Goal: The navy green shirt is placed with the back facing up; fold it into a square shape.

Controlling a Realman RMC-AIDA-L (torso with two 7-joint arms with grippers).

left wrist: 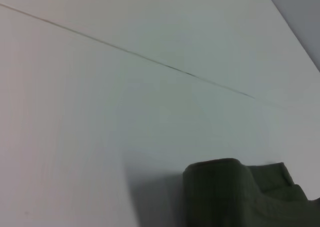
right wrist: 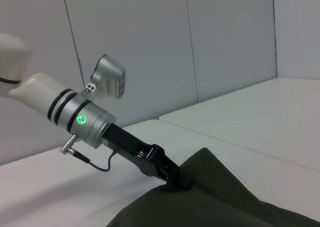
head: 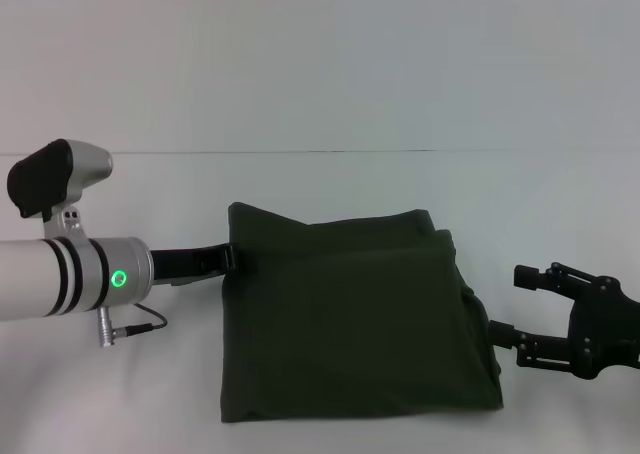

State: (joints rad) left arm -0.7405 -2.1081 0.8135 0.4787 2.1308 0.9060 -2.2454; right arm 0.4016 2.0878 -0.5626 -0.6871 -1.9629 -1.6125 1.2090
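While folded navy green shirt (head: pixel 350 319) lies flat, left end effector (head: pixel 232 256) touches its edge.

White bench under pale panelled walls

The bench (head: pixel 330 74) is plain white and matte; a thin dark seam (head: pixel 300 152) runs straight across it, beyond both pincers; in the right wrist view the same seam splits the top into slabs to the right of the left pincer; the wall (right wrist: pixel 150 47) is pale grey, cut by thin vertical panel lines; the light is soft and even, with faint shadows.
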